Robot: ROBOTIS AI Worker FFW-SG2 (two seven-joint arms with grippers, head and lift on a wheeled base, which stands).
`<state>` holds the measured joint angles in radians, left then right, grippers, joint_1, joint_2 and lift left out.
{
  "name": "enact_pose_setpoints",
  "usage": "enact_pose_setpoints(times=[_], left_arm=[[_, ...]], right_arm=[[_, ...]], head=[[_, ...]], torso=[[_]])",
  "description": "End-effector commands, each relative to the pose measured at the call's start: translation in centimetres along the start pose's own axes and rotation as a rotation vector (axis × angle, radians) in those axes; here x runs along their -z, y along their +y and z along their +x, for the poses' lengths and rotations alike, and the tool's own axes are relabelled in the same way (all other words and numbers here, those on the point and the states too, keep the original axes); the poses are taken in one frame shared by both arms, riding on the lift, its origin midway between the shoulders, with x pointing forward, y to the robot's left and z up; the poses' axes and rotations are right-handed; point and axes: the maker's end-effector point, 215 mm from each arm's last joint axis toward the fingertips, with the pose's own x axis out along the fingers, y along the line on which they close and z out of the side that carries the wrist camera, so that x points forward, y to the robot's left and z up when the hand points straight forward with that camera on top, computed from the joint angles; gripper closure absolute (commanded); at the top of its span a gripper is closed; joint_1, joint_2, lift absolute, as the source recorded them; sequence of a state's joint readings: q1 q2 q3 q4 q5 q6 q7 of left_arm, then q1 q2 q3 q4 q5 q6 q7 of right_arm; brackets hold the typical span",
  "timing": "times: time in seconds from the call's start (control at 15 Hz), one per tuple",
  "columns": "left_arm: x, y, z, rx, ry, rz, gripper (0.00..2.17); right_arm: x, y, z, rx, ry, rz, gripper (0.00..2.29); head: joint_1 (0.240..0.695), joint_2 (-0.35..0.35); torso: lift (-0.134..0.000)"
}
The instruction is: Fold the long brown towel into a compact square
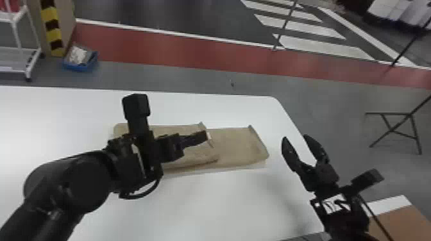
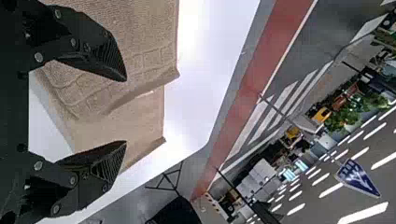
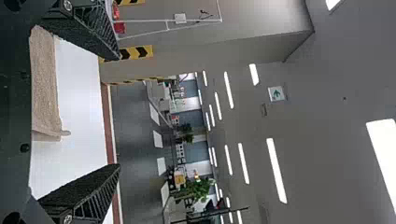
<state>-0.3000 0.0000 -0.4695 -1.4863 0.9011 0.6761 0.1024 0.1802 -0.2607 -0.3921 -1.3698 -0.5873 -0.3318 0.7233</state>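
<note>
Clearly, in the head view, the long brown cloth towel (image 1: 240,145) lies on the white smooth table (image 1: 237,110), with one folded layer over the other. The left black gripper (image 1: 206,136) is above its middle; from the fingertips, the single lower part extends toward three o'clock. The right black gripper (image 1: 295,137) is apart from the towel, which lies toward nine o'clock from it; its two fingers are spread and hold nothing. Near ten o'clock in the view, on the floor, a blue open bin (image 1: 79,67) contains some whitish crumpled material (image 1: 77,55). Farther toward the same hour, a white metal cart (image 1: 12,16) carries a red object (image 1: 12,5).

In the left wrist view, the left gripper's (image 2: 126,111) fingers are wide apart, with the towel behind and between them, its folded edge visible.

In the right wrist view, the right gripper's fingers are also separated, and the towel rests beyond them on the table.
</note>
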Motion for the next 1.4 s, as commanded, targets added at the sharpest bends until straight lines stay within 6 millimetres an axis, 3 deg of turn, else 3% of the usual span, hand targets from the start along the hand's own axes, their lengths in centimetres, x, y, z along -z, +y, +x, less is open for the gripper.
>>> enact_pose_setpoints(times=[0.0,0.07,0.2,0.33,0.4,0.53,0.67,0.73,0.93,1.33], left_arm=[[-0.5,-0.1,-0.4,0.003,-0.017,-0.006,0.05],[-1.6,-0.9,-0.9,0.016,-0.046,-0.001,0.05],[-3.2,0.2,-2.3,-0.021,-0.09,0.05,0.05],[-6.3,5.9,-5.3,-0.137,-0.192,0.124,0.05],[-8.8,8.7,-7.9,-0.207,-0.278,0.179,0.05],[-12.4,11.9,-12.4,-0.344,-0.419,0.338,0.05],[-13.7,14.4,-14.6,-0.435,-0.45,0.439,0.05],[-14.4,15.9,-16.0,-0.481,-0.487,0.46,0.05],[-15.0,16.4,-18.5,-0.554,-0.579,0.547,0.05],[-15.2,15.6,-19.4,-0.541,-0.628,0.563,0.05]], right_arm=[[-1.0,0.5,0.3,-0.01,-0.007,0.007,0.07],[-1.0,0.9,0.7,-0.013,0.005,0.019,0.11],[-0.1,2.5,2.7,-0.028,0.05,0.051,0.24],[1.9,5.9,5.7,-0.067,0.145,0.031,0.26],[2.9,7.1,7.5,-0.078,0.181,0.036,0.34],[6.2,8.7,10.0,-0.082,0.307,0.047,0.34],[10.3,11.1,11.1,-0.102,0.472,0.067,0.34],[11.4,12.7,11.6,-0.121,0.516,0.078,0.34],[13.8,13.2,11.7,-0.096,0.613,0.085,0.36],[15.8,13.4,10.9,-0.091,0.689,0.089,0.49]], head=[[0.695,-0.35],[0.695,-0.35],[0.695,-0.35],[0.693,-0.35],[0.693,-0.35],[0.694,-0.35],[0.69,-0.28],[0.692,-0.241],[0.695,-0.134],[0.695,-0.097]], torso=[[-0.124],[-0.124],[-0.124],[-0.124],[-0.124],[-0.124],[-0.124],[-0.124],[-0.124],[-0.124]])
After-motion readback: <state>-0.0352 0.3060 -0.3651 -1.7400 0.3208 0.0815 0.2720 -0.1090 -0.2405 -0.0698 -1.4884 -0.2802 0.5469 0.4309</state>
